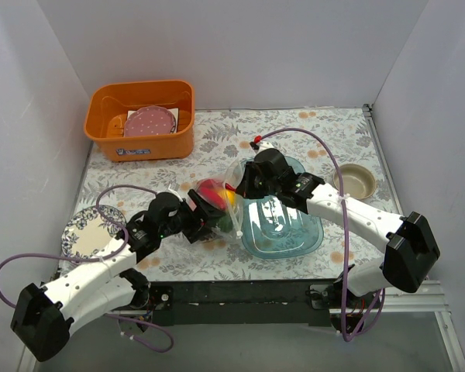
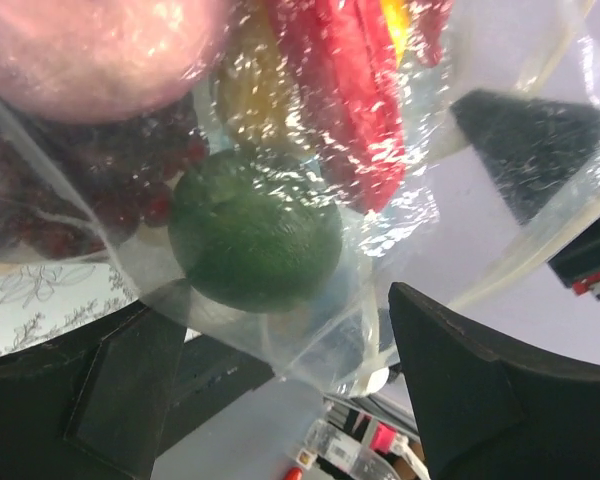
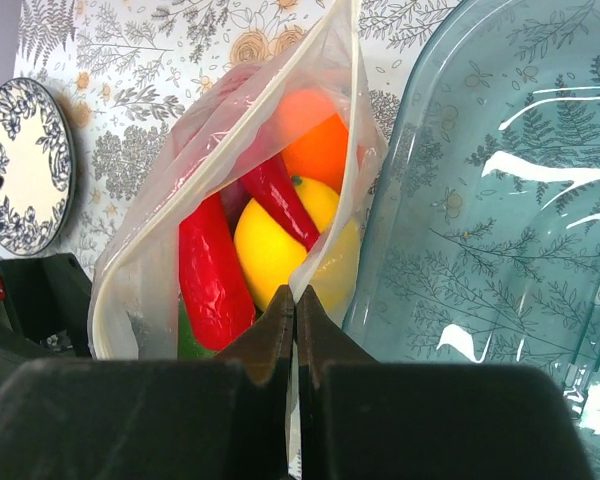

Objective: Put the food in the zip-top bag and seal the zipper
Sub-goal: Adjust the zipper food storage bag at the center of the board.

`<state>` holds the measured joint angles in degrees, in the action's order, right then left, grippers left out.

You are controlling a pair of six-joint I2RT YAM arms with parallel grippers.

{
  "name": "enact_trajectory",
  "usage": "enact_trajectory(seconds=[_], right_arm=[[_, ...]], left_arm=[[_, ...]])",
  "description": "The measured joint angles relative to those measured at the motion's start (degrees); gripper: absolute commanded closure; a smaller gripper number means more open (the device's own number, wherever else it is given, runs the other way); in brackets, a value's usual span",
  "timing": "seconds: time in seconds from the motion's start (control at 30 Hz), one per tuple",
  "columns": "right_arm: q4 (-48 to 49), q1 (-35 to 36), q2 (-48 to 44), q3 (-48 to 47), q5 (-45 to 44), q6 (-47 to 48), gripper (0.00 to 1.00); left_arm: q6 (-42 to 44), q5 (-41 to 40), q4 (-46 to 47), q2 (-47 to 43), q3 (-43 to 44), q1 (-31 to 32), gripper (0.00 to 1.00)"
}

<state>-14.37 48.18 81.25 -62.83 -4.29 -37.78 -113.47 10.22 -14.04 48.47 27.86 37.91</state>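
The clear zip-top bag (image 1: 217, 203) lies between my two grippers, its mouth wide open in the right wrist view (image 3: 140, 260). Inside it are the orange (image 3: 315, 140), the yellow lemon (image 3: 275, 250), a long red chili (image 3: 212, 270) and the green round fruit (image 2: 255, 240). Dark red grapes (image 2: 130, 195) show through the plastic. My right gripper (image 3: 296, 300) is shut on the zipper strip (image 3: 354, 70) at the bag's mouth edge. My left gripper (image 2: 280, 335) is open, with the bag's lower corner hanging between its wide-apart jaws.
The translucent blue oval tray (image 1: 294, 232) lies right next to the bag. An orange basket (image 1: 108, 128) holds the pink dotted plate (image 1: 149, 122) at the back left. A blue-patterned plate (image 1: 81, 232) lies at the left. A tan bowl (image 1: 356, 182) sits at the right.
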Motion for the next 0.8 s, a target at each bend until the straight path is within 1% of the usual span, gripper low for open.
enact_trajectory(seconds=[0.3,0.47,0.63,0.8], right_arm=[[2.60,-0.94,0.87,0.90,3.04,-1.49,0.99],[3.87,-0.96,1.11,2.05,4.68,-2.38,0.99],[3.98,-1.70,1.11,2.73,4.96,-2.64,0.99],[3.89,-3.54,1.11,2.73,5.18,-2.75,0.99]], left_arm=[[6.38,-6.75,-3.13,4.37,7.74,-1.05,0.18],[9.44,-9.09,-5.99,4.22,10.54,-2.56,0.15],[9.05,-7.91,-7.78,0.11,9.75,-2.78,0.15],[5.16,-4.52,-8.44,-7.87,4.85,-2.82,0.18]])
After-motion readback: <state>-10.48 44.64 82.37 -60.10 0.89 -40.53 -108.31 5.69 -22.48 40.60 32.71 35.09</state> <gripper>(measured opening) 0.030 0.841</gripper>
